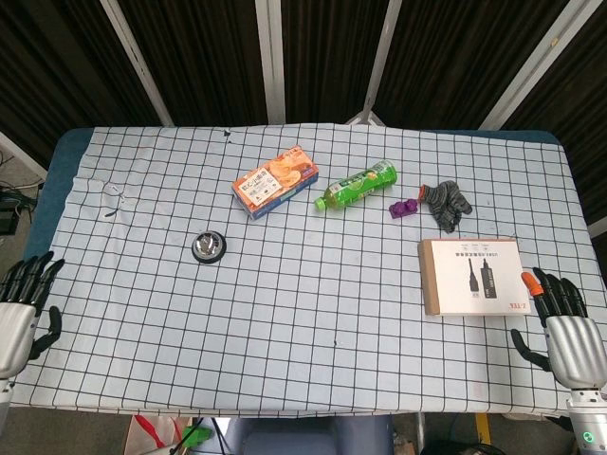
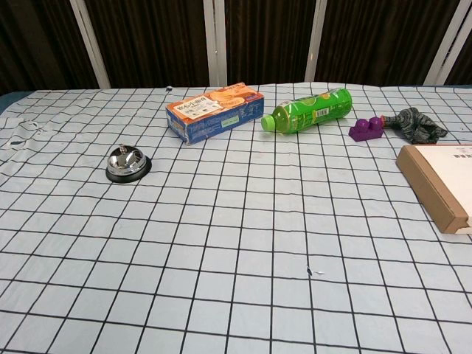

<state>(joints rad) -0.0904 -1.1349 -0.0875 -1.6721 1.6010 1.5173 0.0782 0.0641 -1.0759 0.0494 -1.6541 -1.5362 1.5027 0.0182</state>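
Table (image 1: 313, 379) w/ checked cloth (image 1: 285, 313) fills most of both views. Flat brown cardboard box (image 1: 471, 276) lies near the right edge, printed face up; in chest view it shows at far right (image 2: 435, 181).

Right hand (image 1: 565, 327) sits at the table's front right corner, just beside the box but not touching it. Palm down, fingers (image 1: 555, 296) spread apart & pointing away from the robot, thumb out to the side, holding nothing.

Left hand (image 1: 19, 313) is at the front left edge of the table, fingers also spread, nothing in it. Nearest thing is the call bell, well apart. Neither hand shows in chest view.

Orange biscuit box (image 1: 275, 180) lies mid-back, angled. Green bottle (image 1: 358, 186) lies on its side just right of it, cap toward the biscuit box. Grey glove (image 1: 447, 204) is crumpled behind the cardboard box. Call bell (image 1: 208, 246) stands left of centre. Purple block (image 1: 405, 206) sits btw bottle & glove, touching neither as far as I can tell.
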